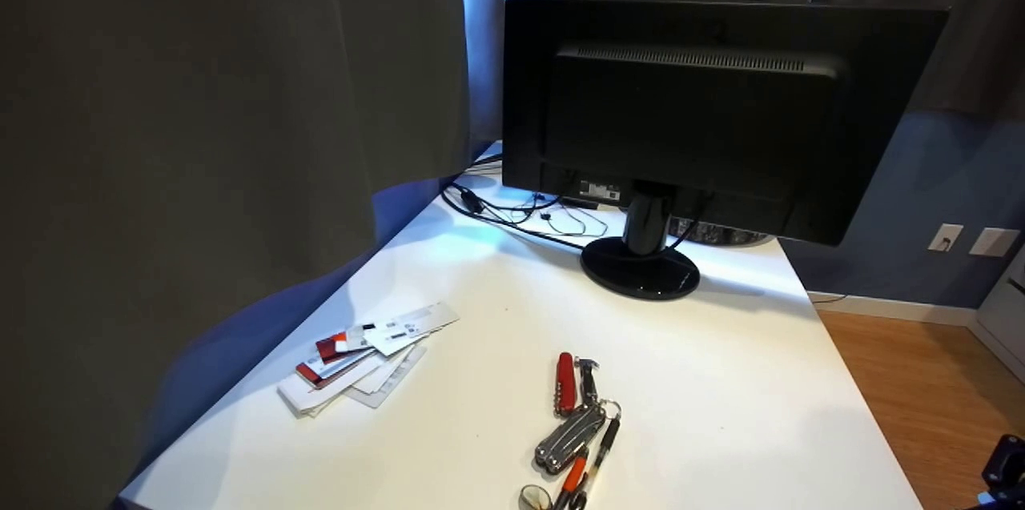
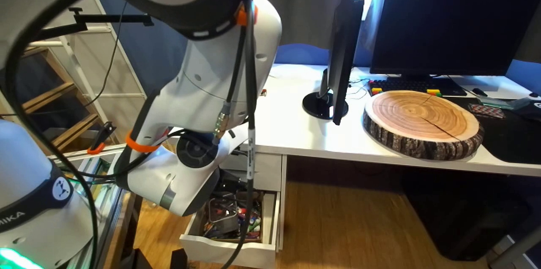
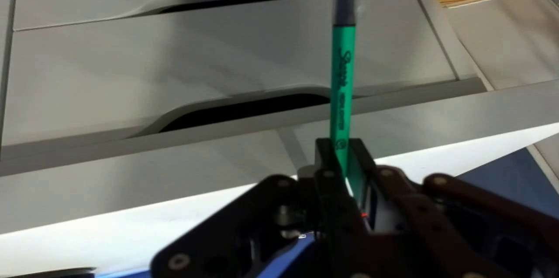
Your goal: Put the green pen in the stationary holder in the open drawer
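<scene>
In the wrist view my gripper (image 3: 339,143) is shut on the green pen (image 3: 343,81). The pen points away from the fingers, with a dark grip and a clear cap at its far end. Drawer fronts lie behind it. In an exterior view the open drawer (image 2: 228,252) stands low under the desk, below the arm. In it a brown-edged tray (image 2: 261,218) holds loose pens and stationery, with a clear plastic box (image 2: 222,209) among them. The arm hides part of the drawer. The gripper is mostly hidden in that view, and the pen does not show in either exterior view.
The white desk (image 2: 291,134) stands above the drawer. It bears a monitor (image 2: 344,49) and a thick wood slab (image 2: 422,117). A red knife (image 1: 566,382), a multitool (image 1: 570,436) and cards (image 1: 352,366) lie on it. A black cable (image 2: 250,134) hangs along the arm.
</scene>
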### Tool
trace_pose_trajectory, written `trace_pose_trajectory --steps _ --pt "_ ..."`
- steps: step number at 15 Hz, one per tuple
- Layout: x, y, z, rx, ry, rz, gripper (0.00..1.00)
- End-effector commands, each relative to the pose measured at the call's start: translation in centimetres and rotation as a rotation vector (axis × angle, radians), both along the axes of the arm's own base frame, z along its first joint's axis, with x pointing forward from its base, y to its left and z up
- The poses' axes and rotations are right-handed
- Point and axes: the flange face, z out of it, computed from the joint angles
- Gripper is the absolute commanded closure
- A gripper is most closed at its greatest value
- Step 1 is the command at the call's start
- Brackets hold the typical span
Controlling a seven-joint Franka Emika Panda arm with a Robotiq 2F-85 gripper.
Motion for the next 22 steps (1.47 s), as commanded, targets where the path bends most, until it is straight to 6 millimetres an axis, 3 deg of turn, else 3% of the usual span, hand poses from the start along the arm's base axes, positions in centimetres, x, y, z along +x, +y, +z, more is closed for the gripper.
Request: trace_pose_trajectory --steps 1,22 --pt "0.6 -0.3 -0.8 0.041 0.017 -0.013 0.97" --pt "2.3 1.5 -2.3 0.000 0.068 -0.002 0.97"
